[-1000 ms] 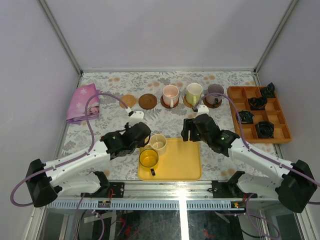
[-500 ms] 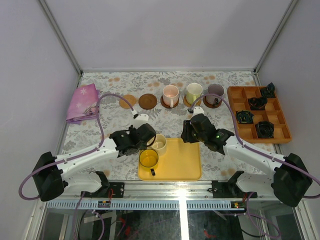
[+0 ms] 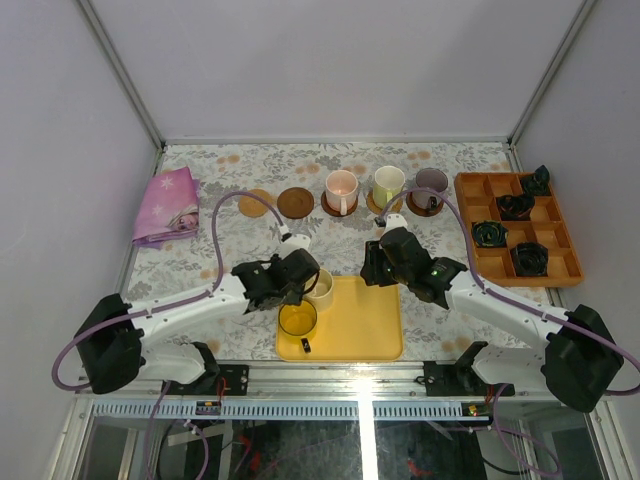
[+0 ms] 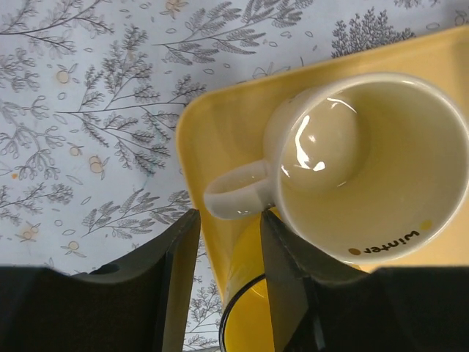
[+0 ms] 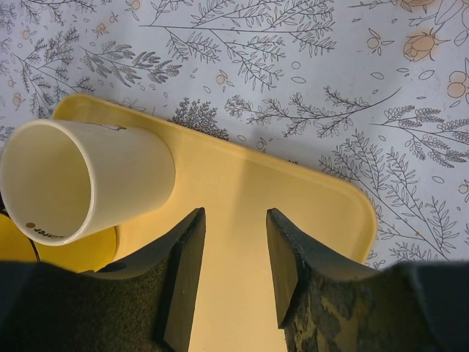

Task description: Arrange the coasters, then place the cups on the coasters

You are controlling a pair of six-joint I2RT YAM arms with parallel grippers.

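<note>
Floral-patterned table (image 3: 220, 165) inside a white-walled enclosure, seen from above and from both wrists. Your left gripper (image 4: 229, 218) sits at the far left corner of the yellow tray (image 3: 365, 335), fingers (image 4: 179, 264) spread with the handle of the cream cup (image 4: 366, 169) lying between their tips. The handle nearly fills the gap, and you cannot tell from these views whether the fingers pinch it or only bracket it. The cream cup stands on the tray, just to the right of that gripper. The yellow cup (image 3: 297, 318) stands just behind the gripper, on the tray's near left part, close to the cream cup.

Your right gripper (image 5: 234, 216) hangs over the tray's far edge, released, with bare tray showing in the gap; the cream cup lies to its left, apart from it.

Well ahead of both grippers, the pink cup (image 3: 341, 187), green cup (image 3: 388, 182) and purple-grey cup (image 3: 431, 184) each rest on a coaster. Two bare coasters, tan (image 3: 256, 202) and dark brown (image 3: 295, 202), lie ahead of the left gripper. A pink cloth (image 3: 167, 205) lies far to its left, and an orange box (image 3: 568, 262) lies right of the right gripper.
</note>
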